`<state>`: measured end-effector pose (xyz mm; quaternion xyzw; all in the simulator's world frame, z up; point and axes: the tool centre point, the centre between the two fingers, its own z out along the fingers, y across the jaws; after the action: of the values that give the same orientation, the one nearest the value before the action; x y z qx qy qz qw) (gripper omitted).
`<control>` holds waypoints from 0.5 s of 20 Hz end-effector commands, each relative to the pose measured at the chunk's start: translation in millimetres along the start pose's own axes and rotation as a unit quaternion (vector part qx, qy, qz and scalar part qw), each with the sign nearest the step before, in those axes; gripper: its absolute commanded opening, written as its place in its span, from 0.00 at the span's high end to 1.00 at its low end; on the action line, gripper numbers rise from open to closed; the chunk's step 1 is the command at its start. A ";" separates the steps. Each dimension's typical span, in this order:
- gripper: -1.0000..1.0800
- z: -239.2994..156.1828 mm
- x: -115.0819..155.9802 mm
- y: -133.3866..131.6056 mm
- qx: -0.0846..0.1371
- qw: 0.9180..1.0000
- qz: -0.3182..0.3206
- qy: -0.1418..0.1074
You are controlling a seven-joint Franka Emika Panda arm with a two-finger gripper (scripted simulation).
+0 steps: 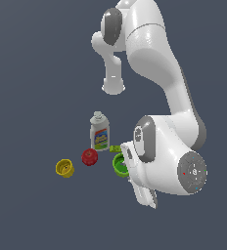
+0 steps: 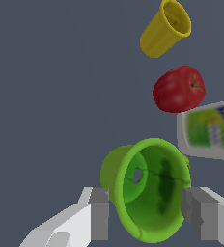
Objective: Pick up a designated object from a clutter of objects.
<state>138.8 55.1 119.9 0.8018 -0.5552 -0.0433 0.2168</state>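
The green cup [image 2: 147, 193] sits between my two fingers, with its open mouth toward the wrist camera. My gripper [image 2: 145, 217] is open around the cup, with one finger [image 2: 99, 214] on one side of the cup and the other on the opposite side, not closed on it. In the exterior view the green cup [image 1: 119, 165] stands on the floor, half hidden behind my hand [image 1: 142, 180]. The fingertips are hidden there.
A red apple [image 1: 89, 156] and a yellow cup [image 1: 64, 168] stand to the exterior view's left of the green cup. A white bottle [image 1: 100, 132] stands behind them. A tiny green block [image 1: 115, 148] lies beside the bottle. No marker is in view.
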 end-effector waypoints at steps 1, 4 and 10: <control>0.38 5.4 -3.2 -5.0 -0.005 1.000 0.019 0.006; 0.38 10.4 -6.5 -9.3 -0.009 0.999 0.035 0.011; 0.38 15.8 -10.0 -13.6 -0.013 0.998 0.051 0.017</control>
<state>141.5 63.1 99.6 0.7723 -0.5886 -0.0277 0.2372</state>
